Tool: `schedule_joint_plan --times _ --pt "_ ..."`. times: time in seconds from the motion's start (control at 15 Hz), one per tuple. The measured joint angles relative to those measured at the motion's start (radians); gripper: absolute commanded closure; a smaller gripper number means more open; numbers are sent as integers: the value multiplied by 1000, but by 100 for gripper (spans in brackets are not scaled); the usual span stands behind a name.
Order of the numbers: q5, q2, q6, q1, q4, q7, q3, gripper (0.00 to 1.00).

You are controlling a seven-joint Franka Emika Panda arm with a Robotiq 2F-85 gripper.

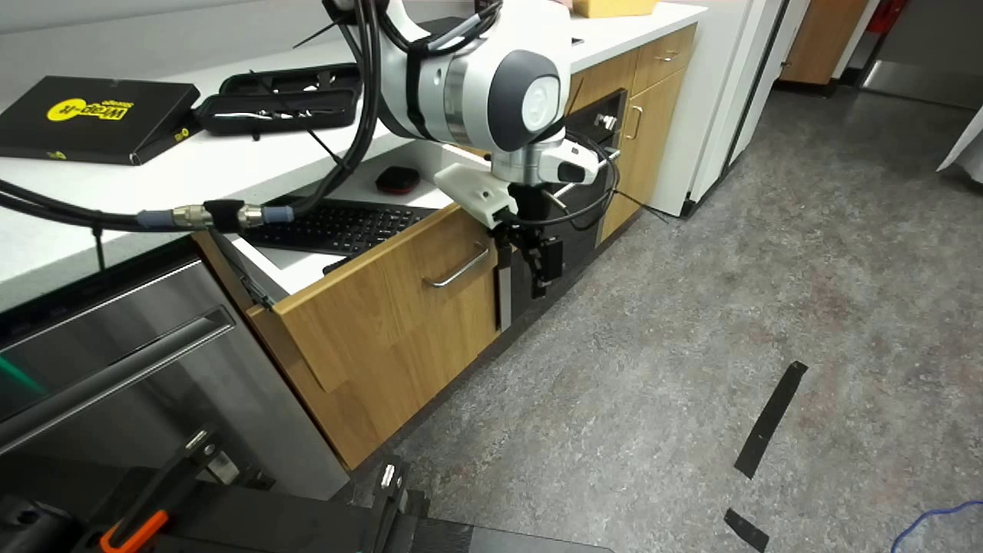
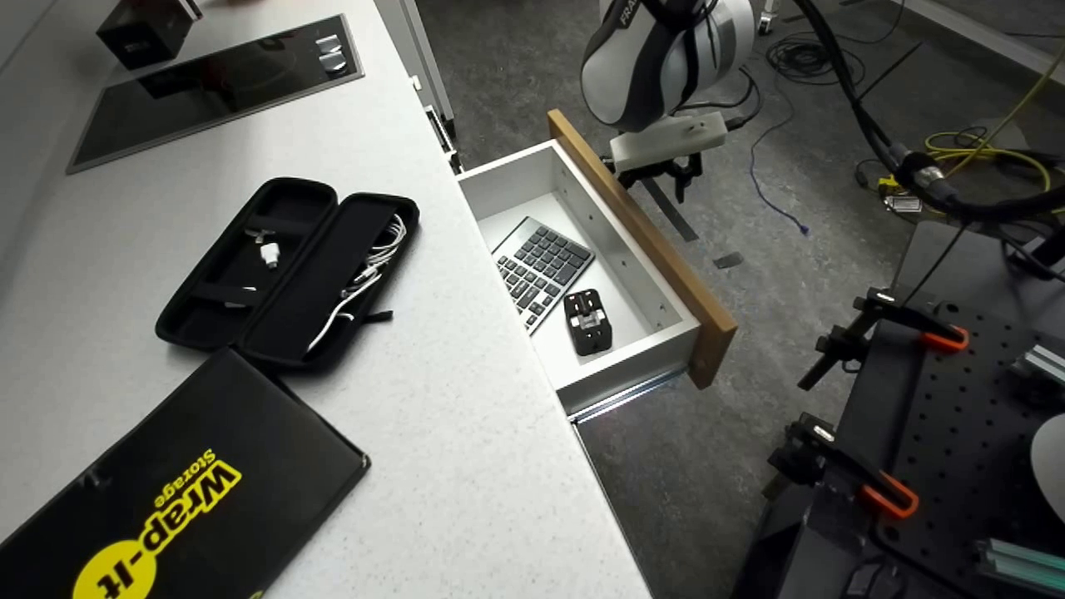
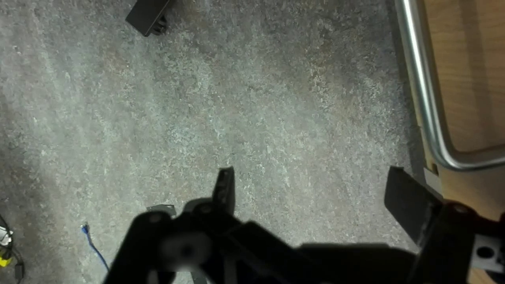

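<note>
Logged my black two-fingered gripper [image 3: 311, 189] hanging outside the pulled-out, white-walled, light-brown wood-fronted drawer [image 2: 653, 241], close to its outer face; the fingers [image 3: 410, 205] were spread well apart, with speckled grey floor [image 3: 276, 130] showing between them. The bent, silvery metal bar handle [image 3: 428, 92] sat on the drawer's outer face, near the closer finger and outside the gap; whether that finger touched the drawer, I could not tell. Inside the drawer lay a black-keyed, grey-framed keyboard [image 2: 545, 262], a small black block-shaped object [image 2: 587, 337] just beside it and, seen in an exterior view, a rounded black-and-red object [image 1: 398, 180]. On the white speckled countertop [image 2: 466, 466] above the drawer: an opened black two-part case [image 2: 316, 279] holding white cables [image 2: 334, 315], and a flat black box with yellow lettering [image 2: 250, 441].
</note>
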Motion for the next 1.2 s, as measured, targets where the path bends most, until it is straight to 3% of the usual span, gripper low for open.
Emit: schedule_joint_plan --times 0.47,0.8,1.2 --pt "78 34 -73 46 111 -40 125 0" --pt "91 45 -140 65 154 -40 141 0" --pt "106 67 -93 66 164 -43 129 0"
